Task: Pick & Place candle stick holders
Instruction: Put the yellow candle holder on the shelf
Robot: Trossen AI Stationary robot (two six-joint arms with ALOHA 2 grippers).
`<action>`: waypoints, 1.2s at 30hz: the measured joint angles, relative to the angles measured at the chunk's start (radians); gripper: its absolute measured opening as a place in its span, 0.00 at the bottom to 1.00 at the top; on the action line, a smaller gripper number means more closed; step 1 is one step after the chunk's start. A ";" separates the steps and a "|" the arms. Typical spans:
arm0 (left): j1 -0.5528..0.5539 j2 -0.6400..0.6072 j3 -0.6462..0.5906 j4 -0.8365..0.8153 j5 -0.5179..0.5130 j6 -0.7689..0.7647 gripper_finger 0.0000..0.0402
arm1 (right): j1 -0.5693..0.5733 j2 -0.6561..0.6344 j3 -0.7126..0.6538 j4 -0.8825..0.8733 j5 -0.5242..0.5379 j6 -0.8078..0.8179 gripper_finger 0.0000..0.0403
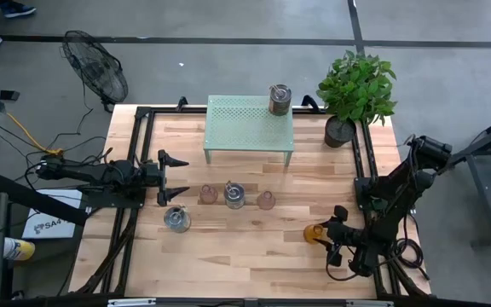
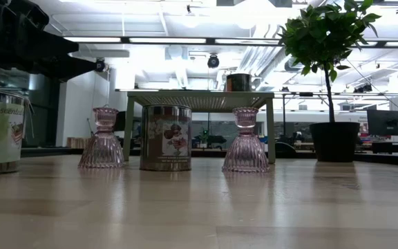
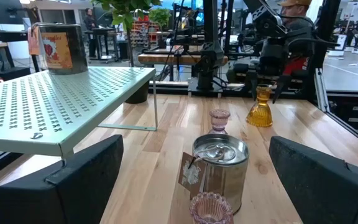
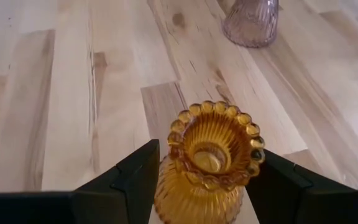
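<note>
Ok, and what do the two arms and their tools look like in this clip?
Both arms are dark, almost black, built of jointed segments. The left tool ends in two flat, wedge-shaped matte black fingers. The right tool has the same angular black fingers. Dark cables loop beside the right arm's base. No markings are legible.

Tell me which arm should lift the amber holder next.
Right. The right end effector already straddles the amber holder, one finger on each side. The left end effector is open across the table, facing the pink holder and metal tin.
</note>
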 joint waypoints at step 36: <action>0.000 0.000 0.000 0.000 -0.002 0.000 0.99 | -0.037 -0.003 0.000 0.086 0.097 -0.051 0.32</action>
